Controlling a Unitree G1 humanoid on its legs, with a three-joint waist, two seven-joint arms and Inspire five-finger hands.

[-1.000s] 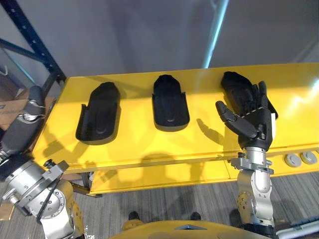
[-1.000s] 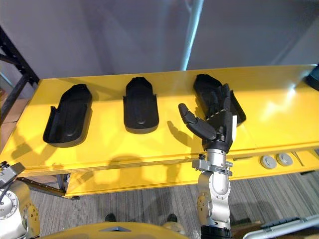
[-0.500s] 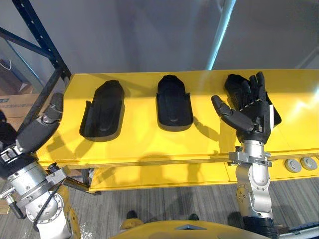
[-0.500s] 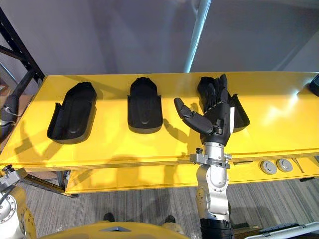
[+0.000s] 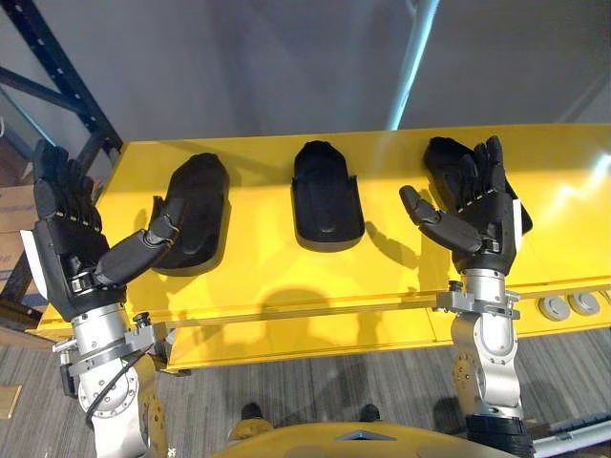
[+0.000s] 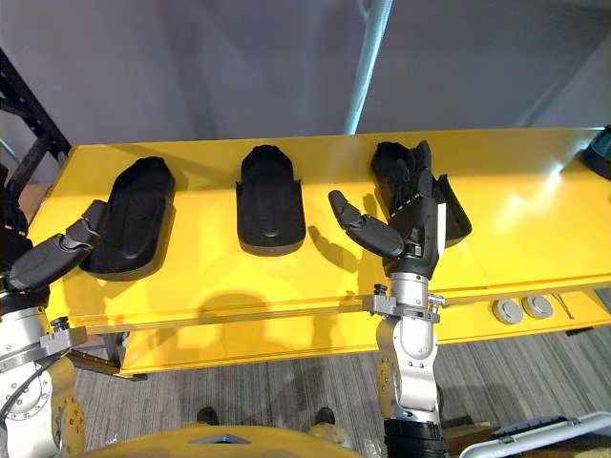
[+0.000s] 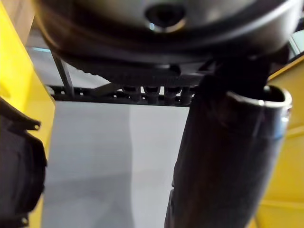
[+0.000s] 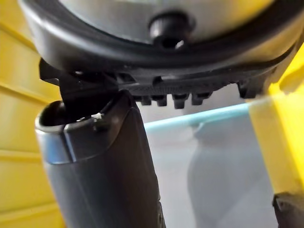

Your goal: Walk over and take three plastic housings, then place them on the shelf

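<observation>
Three black plastic housings lie in a row on the yellow table (image 5: 267,277): a left housing (image 5: 196,215), a middle housing (image 5: 325,196) and a right housing (image 5: 441,157). My left hand (image 5: 67,248) is at the table's left end, open, its thumb reaching toward the left housing's near end without holding it. My right hand (image 5: 487,229) stands upright and open in front of the right housing, hiding its near part. It grips nothing. The left wrist view has the left housing's edge (image 7: 19,175) beside my thumb (image 7: 223,156).
A dark blue rack upright (image 5: 57,67) rises at the back left, with a cardboard box (image 5: 14,205) below it. A pale pole (image 5: 410,67) stands behind the table. Two round silver discs (image 5: 568,305) sit on the lower ledge at right. A dark object (image 6: 600,153) lies at the table's far right.
My left hand has moved down and across, still open, to beside the left housing. The right hand has hardly moved. The camera has shifted a little.
</observation>
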